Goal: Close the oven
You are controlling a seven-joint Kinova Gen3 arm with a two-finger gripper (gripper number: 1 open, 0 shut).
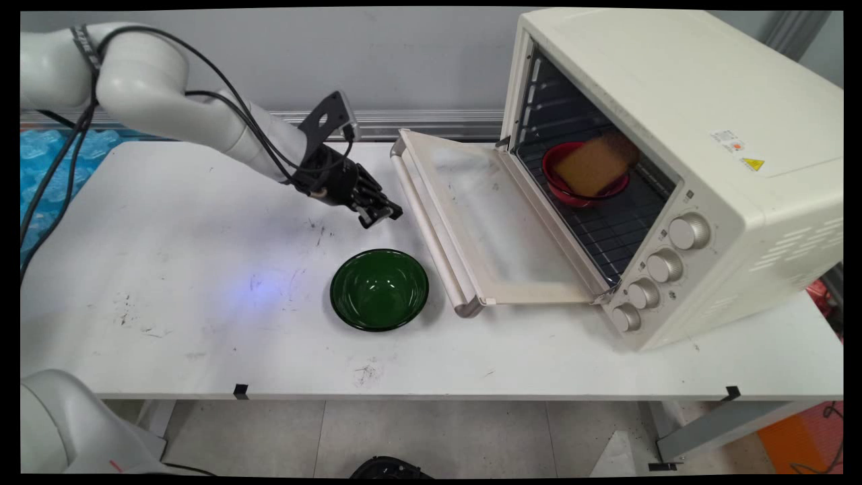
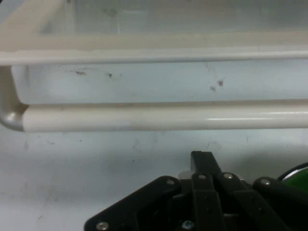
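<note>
Black and two-fingered, the single hand (image 1: 380, 214) hangs low over the white table (image 1: 202, 269), its fingers pressed together and holding nothing. The white arm slopes down to it from the upper left. One glossy green bowl (image 1: 379, 289) sits just in front of the hand. One cream toaster oven (image 1: 673, 162) stands right, door (image 1: 485, 222) dropped open, its handle bar (image 2: 159, 117) near the hand. Inside, one red bowl (image 1: 566, 185) carries one brown bread slice (image 1: 592, 165).
</note>
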